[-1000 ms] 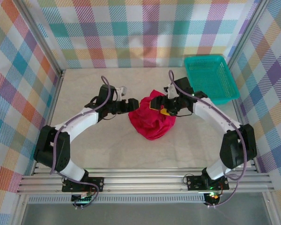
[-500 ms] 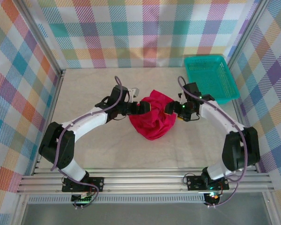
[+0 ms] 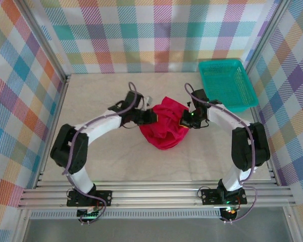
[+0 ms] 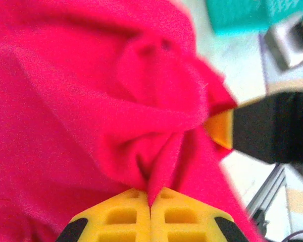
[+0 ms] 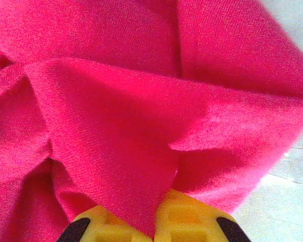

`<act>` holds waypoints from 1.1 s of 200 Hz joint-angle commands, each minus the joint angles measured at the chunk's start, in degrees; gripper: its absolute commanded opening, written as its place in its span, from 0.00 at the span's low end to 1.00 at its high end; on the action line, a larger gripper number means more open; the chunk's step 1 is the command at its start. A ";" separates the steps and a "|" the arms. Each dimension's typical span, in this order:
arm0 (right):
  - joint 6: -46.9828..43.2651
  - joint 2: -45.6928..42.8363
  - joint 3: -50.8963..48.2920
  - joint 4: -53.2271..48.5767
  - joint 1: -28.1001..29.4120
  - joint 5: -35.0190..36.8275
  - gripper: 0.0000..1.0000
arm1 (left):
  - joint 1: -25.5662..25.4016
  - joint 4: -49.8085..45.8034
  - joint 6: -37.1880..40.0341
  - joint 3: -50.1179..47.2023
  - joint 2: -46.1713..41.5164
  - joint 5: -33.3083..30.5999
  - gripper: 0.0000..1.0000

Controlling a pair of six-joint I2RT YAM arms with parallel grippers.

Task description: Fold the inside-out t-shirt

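On the tabletop (image 3: 116, 156), crumpled red inside-out t-shirt (image 3: 164, 132), one edge pinched by left hand (image 3: 153, 117); opposite edge pinched by right hand (image 3: 184, 122)

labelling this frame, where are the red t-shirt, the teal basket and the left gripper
red t-shirt (image 3: 164, 132): top view, middle of the bunched cloth
teal basket (image 3: 227, 85): top view, bare mesh floor
left gripper (image 4: 150, 201): left wrist view, where the yellow fingertips pinch the cloth
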 commanded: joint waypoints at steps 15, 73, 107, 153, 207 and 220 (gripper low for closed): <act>-5.51 -7.49 -0.18 -8.23 -3.09 9.23 0.00 | 16.87 -10.67 1.13 6.22 -15.21 -3.90 0.00; -4.77 -10.01 -4.45 -9.23 -6.22 11.42 0.00 | 19.76 -2.10 -2.59 -6.76 -17.72 2.55 0.00; -4.08 -9.89 0.00 -12.59 -2.39 11.32 0.47 | 14.55 4.40 -4.11 -14.04 -17.74 0.70 0.00; 0.26 -9.50 6.09 -7.57 8.87 4.32 0.61 | 13.00 3.82 -4.35 -12.43 -15.37 0.14 0.00; 3.77 5.26 11.77 1.69 16.47 -2.89 0.72 | 12.83 1.88 -3.31 -10.41 -14.11 -0.43 0.00; 4.22 7.23 13.43 2.49 18.01 -3.14 0.72 | 12.83 1.61 -3.19 -10.18 -13.94 -0.70 0.00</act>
